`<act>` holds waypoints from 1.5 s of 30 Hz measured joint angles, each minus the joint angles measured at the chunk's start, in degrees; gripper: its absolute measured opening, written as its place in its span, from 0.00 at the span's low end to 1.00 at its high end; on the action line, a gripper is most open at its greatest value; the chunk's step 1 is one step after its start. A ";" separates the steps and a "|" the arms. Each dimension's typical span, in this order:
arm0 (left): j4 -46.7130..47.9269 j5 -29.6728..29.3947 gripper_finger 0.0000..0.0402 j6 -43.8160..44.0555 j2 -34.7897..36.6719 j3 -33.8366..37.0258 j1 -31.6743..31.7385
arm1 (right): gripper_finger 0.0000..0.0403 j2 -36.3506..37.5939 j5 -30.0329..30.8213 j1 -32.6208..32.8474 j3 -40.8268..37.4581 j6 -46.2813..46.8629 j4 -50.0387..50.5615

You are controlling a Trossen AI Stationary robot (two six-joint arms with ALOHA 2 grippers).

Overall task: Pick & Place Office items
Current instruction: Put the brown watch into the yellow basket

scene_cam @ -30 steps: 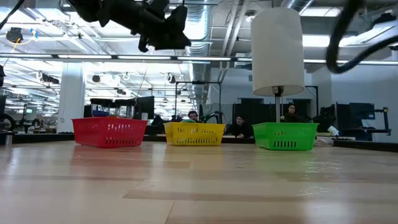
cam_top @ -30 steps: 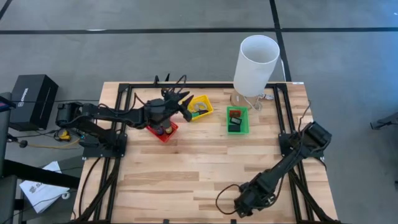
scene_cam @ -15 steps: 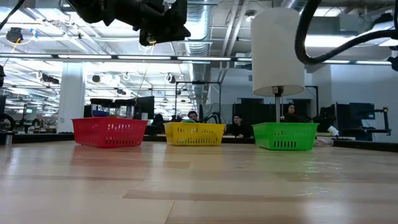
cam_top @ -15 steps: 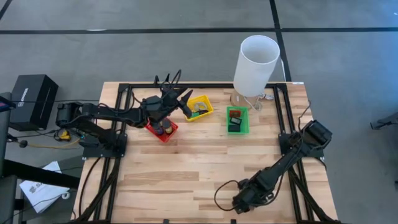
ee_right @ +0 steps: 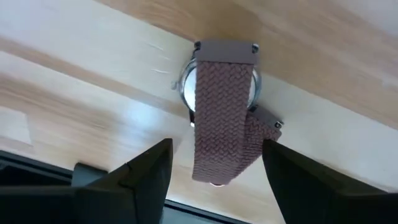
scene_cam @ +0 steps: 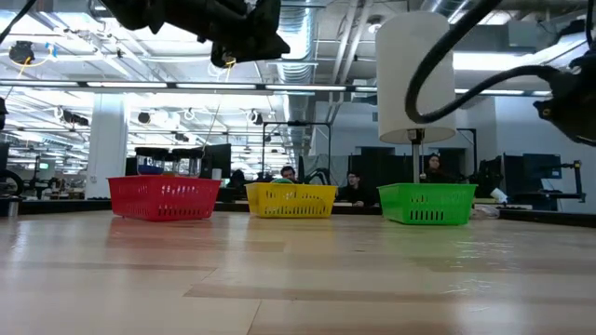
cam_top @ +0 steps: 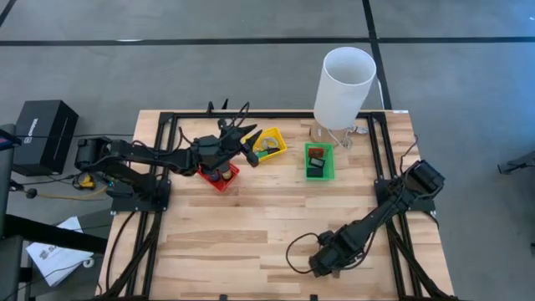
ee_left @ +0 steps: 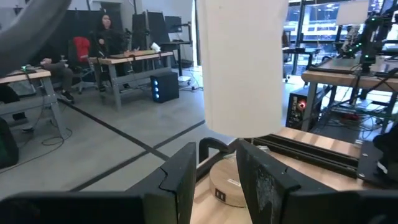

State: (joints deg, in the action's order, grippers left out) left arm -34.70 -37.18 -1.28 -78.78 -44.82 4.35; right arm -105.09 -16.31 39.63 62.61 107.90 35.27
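Pale wood tabletop (cam_top: 251, 226), read from above with twelve o'clock at the far edge. At about five o'clock, close to the near edge, right gripper (ee_right: 216, 148) low over the boards, fingers (ee_right: 140, 177) spread wide and released, gripping nothing. Between them and just beyond, flat on the wood, a watch (ee_right: 221, 106) with a woven mauve-brown strap, round case face-down under the band, one strap end folded beside it; no clear contact with either finger.

At about eleven o'clock, left gripper (ee_left: 216, 171) raised well above the tabletop, over the gap between the red bin (cam_top: 219, 174) and the yellow bin (cam_top: 269, 144). Fingers (ee_left: 180, 183) parted with a narrow gap, nothing between them, pointed toward the tall white cylinder (cam_top: 343, 86) at one o'clock by the far edge.

Red bin at ten o'clock holding a few small dark pieces (cam_top: 217, 175), too small to name. Yellow bin just beside it toward twelve, with small dark items (cam_top: 265, 151) inside. Green bin (cam_top: 318, 160) at one o'clock, near the cylinder's base, carrying a dark rectangular piece (cam_top: 315, 168).

From table height, people seated at desks in the room behind the bins.
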 joint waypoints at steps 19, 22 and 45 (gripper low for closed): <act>-0.02 -0.01 0.28 0.02 0.00 0.00 -0.21 | 0.59 -0.19 -1.41 1.20 0.00 -4.88 4.87; -0.02 -0.01 0.28 0.02 0.00 0.00 -0.21 | 0.59 -0.19 -1.27 1.79 0.00 -3.84 5.94; -0.04 -0.03 0.28 0.02 0.00 0.00 -0.21 | 0.59 0.00 -5.73 0.80 4.07 -1.16 12.27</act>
State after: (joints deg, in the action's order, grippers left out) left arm -34.74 -37.21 -1.26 -78.78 -44.82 4.14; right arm -105.09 -22.04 40.43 66.67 106.74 47.54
